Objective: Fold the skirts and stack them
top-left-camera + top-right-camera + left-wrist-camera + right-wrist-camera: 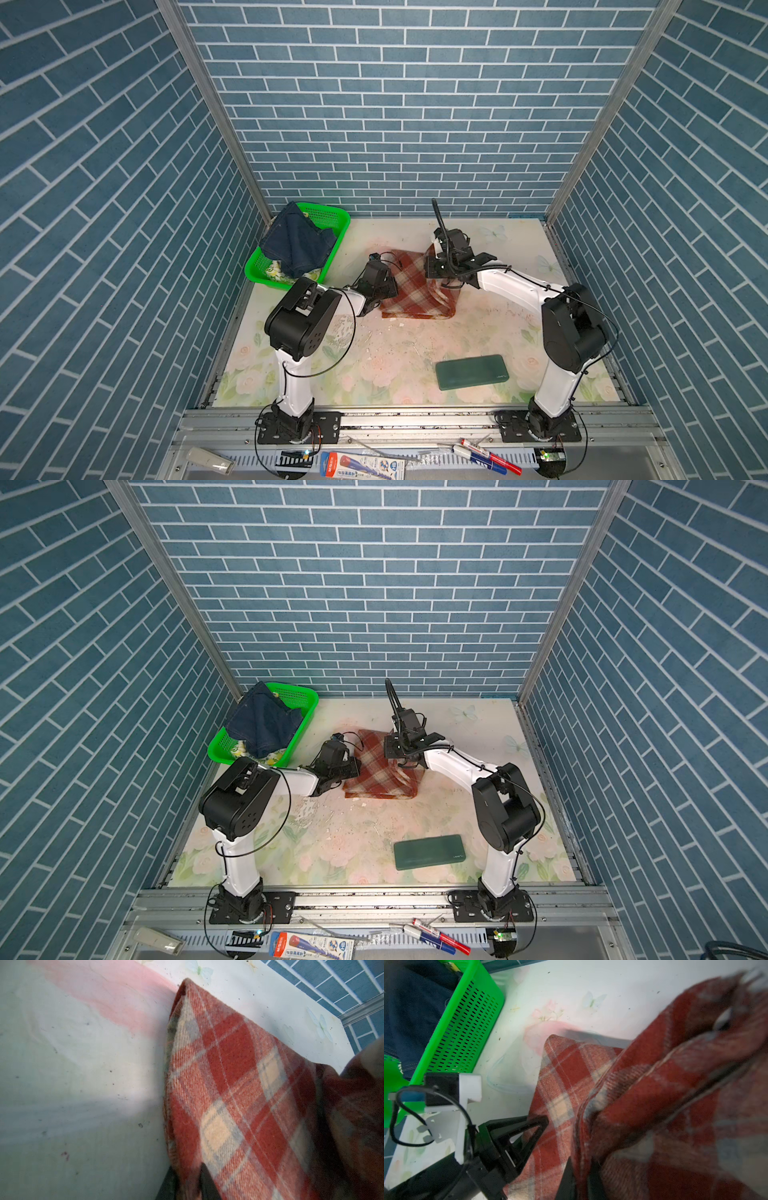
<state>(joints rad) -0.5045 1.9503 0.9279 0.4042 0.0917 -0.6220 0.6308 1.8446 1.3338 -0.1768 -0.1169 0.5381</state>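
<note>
While the left gripper [187, 1184] pinches one edge of the plaid skirt [415, 291], which lies mid-table [395, 353], and the right gripper [581, 1180] holds the opposite edge closed in its jaws and lifted, the fold likely goes best with both edges carried level, so that the corners meet squarely. The denim skirt [297, 245] covers the lemon skirt [276, 270] in the basket [336, 218].

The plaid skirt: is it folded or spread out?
Folded over: the plaid skirt shows doubled layers at its edge; the right pincer holds one side up.
</note>
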